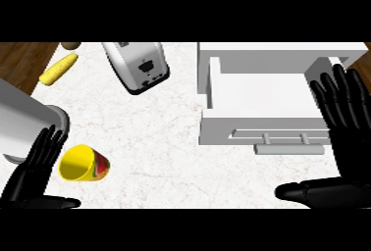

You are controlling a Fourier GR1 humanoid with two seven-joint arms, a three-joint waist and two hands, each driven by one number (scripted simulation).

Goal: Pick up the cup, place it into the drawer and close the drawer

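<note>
A yellow cup (82, 163) with a red and green band lies on its side on the marble counter at the lower left, its mouth facing left. My left hand (35, 171) stands open just left of it, fingers straight and pointing up, a small gap from the cup. The white drawer (217, 88) is pulled open at the upper right, with a grey bar handle (290, 142) on its front. My right hand (344, 122) is open over the drawer's right side, fingers straight up, thumb stretched out to the left below the handle.
A silver toaster (136, 66) lies at an angle at the top centre. A corn cob (59, 68) and a brown item (70, 45) sit at the upper left. A grey appliance (22, 122) stands at the left edge. Wooden floor (22, 63) shows beyond the counter's left edge.
</note>
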